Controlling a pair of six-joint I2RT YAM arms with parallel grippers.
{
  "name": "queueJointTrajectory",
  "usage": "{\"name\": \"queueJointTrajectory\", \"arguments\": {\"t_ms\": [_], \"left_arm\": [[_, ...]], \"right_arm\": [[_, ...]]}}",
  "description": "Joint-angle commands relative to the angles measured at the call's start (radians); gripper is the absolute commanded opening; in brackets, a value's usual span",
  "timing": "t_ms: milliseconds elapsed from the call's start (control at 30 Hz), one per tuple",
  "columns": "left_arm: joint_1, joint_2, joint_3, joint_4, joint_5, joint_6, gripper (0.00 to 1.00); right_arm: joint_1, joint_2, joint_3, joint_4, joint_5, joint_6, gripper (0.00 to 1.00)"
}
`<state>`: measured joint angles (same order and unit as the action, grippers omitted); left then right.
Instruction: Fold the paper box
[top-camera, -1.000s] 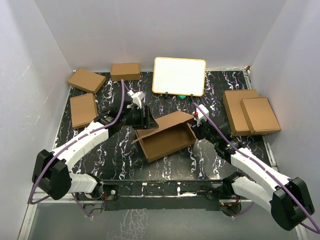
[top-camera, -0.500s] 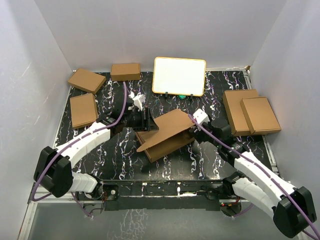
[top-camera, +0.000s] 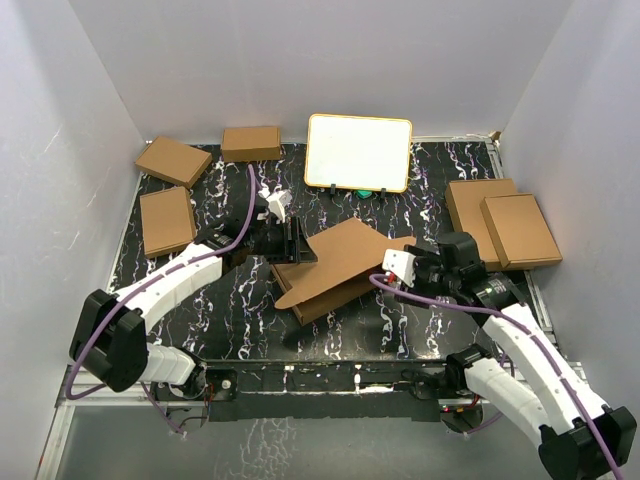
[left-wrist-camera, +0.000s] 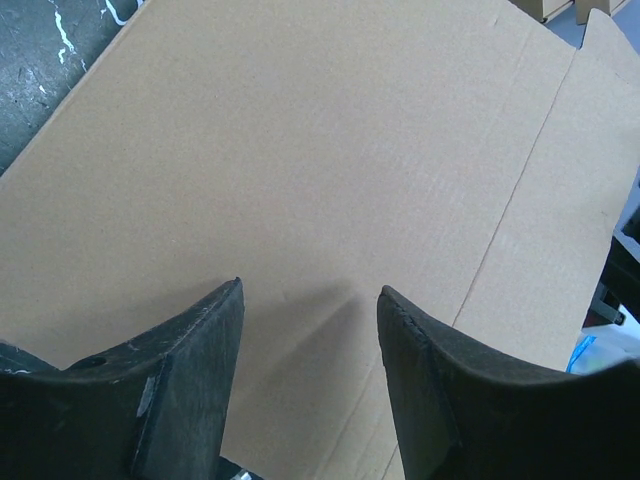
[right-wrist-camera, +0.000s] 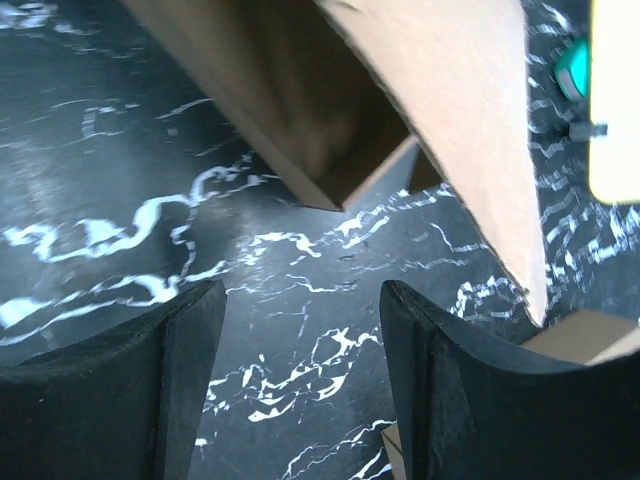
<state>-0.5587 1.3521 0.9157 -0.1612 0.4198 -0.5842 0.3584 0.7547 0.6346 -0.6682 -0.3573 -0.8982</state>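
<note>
The paper box (top-camera: 340, 262) lies mid-table as a shallow brown tray with its big lid leaning low over it, raised on the right. My left gripper (top-camera: 297, 240) is at the box's back-left end. In the left wrist view it stands open (left-wrist-camera: 310, 290) just above the plain lid panel (left-wrist-camera: 330, 150), with nothing between the fingers. My right gripper (top-camera: 392, 278) is off the box's right end, open. In the right wrist view its fingers (right-wrist-camera: 300, 290) hang over bare table, with the tray corner (right-wrist-camera: 330, 170) and the lid edge (right-wrist-camera: 470, 130) ahead of them.
Three small folded boxes (top-camera: 173, 160) (top-camera: 251, 143) (top-camera: 166, 220) lie at the back left. Two stacked ones (top-camera: 500, 225) sit on the right. A white board (top-camera: 359, 152) stands at the back with a green object (top-camera: 363, 192) at its foot. White walls enclose the table.
My right gripper has opened, let go of the lid's right edge and drawn back to the right. The lid has dropped lower over the tray. The left arm has barely moved.
</note>
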Motion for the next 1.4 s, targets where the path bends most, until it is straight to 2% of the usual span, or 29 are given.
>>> {"name": "queueJointTrajectory", "arguments": {"t_ms": [0, 67, 200, 267, 333, 400, 533, 600, 667, 933, 1133, 1367], "left_arm": [[0.005, 0.004, -0.017, 0.02, 0.035, 0.01, 0.52], [0.006, 0.009, -0.026, 0.031, 0.045, 0.005, 0.5], [0.005, 0.012, -0.041, 0.05, 0.059, -0.003, 0.47], [0.005, 0.041, -0.05, 0.059, 0.067, -0.005, 0.45], [0.006, 0.055, -0.058, 0.064, 0.072, -0.006, 0.42], [0.005, 0.066, -0.066, 0.069, 0.077, -0.004, 0.4], [0.005, 0.084, -0.083, 0.084, 0.081, -0.006, 0.35], [0.005, 0.092, -0.087, 0.084, 0.083, -0.003, 0.33], [0.005, 0.094, -0.09, 0.084, 0.082, 0.0, 0.32], [0.005, 0.115, -0.103, 0.104, 0.081, -0.004, 0.26], [0.005, 0.132, -0.109, 0.103, 0.076, 0.001, 0.25], [0.005, 0.131, -0.091, 0.104, 0.078, 0.003, 0.27]], "right_arm": [[-0.004, 0.029, 0.15, -0.321, -0.216, -0.228, 0.69], [-0.004, 0.052, 0.201, -0.437, -0.271, -0.312, 0.7], [-0.004, 0.096, 0.316, -0.591, -0.332, -0.372, 0.7], [-0.005, 0.118, 0.394, -0.625, -0.358, -0.366, 0.66], [-0.004, 0.153, 0.463, -0.619, -0.4, -0.305, 0.56], [-0.004, 0.196, 0.515, -0.558, -0.439, -0.195, 0.46], [-0.004, 0.332, 0.536, -0.32, -0.466, 0.167, 0.28], [-0.005, 0.414, 0.529, -0.232, -0.459, 0.274, 0.16], [-0.003, 0.49, 0.508, -0.16, -0.431, 0.332, 0.09], [-0.004, 0.695, 0.431, -0.012, -0.258, 0.396, 0.08], [-0.004, 0.752, 0.411, 0.012, -0.164, 0.41, 0.08], [-0.004, 0.792, 0.41, 0.012, -0.152, 0.412, 0.08]]}}
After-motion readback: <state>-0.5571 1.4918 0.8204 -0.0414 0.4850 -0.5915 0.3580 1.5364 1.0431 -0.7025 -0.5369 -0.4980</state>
